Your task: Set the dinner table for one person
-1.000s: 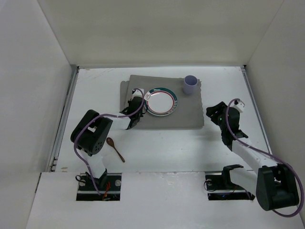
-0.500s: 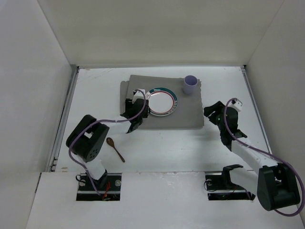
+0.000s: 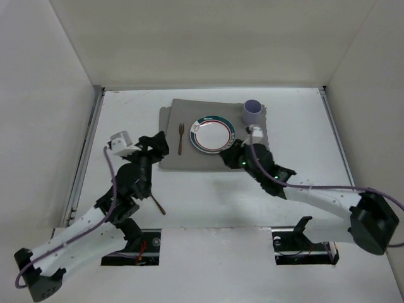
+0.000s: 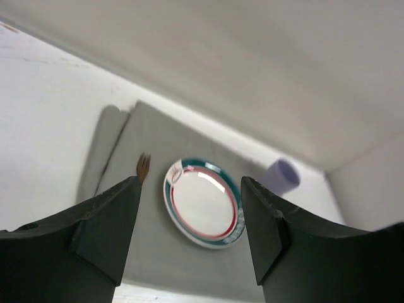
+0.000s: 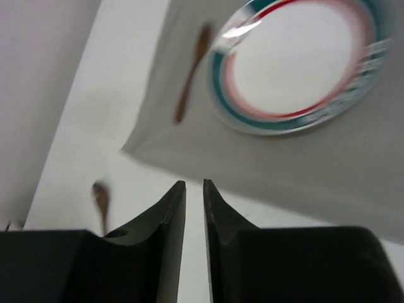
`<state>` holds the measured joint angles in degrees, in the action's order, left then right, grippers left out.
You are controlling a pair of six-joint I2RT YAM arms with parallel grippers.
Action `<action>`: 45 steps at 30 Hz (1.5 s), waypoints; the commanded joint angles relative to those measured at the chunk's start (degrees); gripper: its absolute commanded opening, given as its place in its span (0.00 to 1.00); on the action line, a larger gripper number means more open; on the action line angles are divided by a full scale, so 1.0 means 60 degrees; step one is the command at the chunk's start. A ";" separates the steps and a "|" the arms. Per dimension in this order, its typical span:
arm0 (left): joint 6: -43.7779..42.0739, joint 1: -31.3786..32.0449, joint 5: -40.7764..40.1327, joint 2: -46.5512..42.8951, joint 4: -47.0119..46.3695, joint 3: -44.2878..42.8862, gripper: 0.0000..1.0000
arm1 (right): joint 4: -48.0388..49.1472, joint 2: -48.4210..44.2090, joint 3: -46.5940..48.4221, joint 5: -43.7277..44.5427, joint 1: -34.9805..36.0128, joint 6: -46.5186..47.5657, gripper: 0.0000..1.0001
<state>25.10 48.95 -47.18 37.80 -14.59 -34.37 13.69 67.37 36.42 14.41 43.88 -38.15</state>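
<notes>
On the white dinner table lies a grey mat. On the mat sit a teal- and red-rimmed plate, a brown fork to its left, and a lilac cup at the back right. My left gripper hangs open at the mat's left edge with nothing in it. In its wrist view the plate shows between the fingers. My right gripper is at the mat's front edge, empty, its jaws nearly together.
A brown spoon lies on the bare table in front of the mat, partly under my left arm; the right wrist view shows the spoon blurred. Metal rails run along the table's sides, and white walls enclose it.
The left gripper has let go of the fork beside the plate, opened and drawn back leftwards. The right arm has swung left to the mat's front edge, and its jaws have closed.
</notes>
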 commanded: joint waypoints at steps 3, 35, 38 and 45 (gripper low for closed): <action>0.0621 0.0519 -0.1906 -0.1435 0.1273 -0.0042 0.62 | 0.0003 0.2827 0.2538 0.0600 0.2695 0.0440 0.31; -0.1005 0.0770 -0.3050 -0.2213 0.0190 0.0411 0.63 | -0.1168 0.9205 0.7332 0.0761 0.5731 0.1803 0.44; -0.1049 0.0813 -0.3050 -0.2257 0.0147 0.0396 0.63 | -0.1636 0.9381 0.7537 0.1068 0.5760 0.1759 0.38; -0.1108 0.0769 -0.3035 -0.2228 -0.0044 0.0469 0.63 | -0.1843 0.9017 0.7217 0.1831 0.5848 0.1482 0.16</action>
<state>19.53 53.58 -64.23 24.36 -11.84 -31.99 4.25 123.02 80.09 22.52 78.28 -27.94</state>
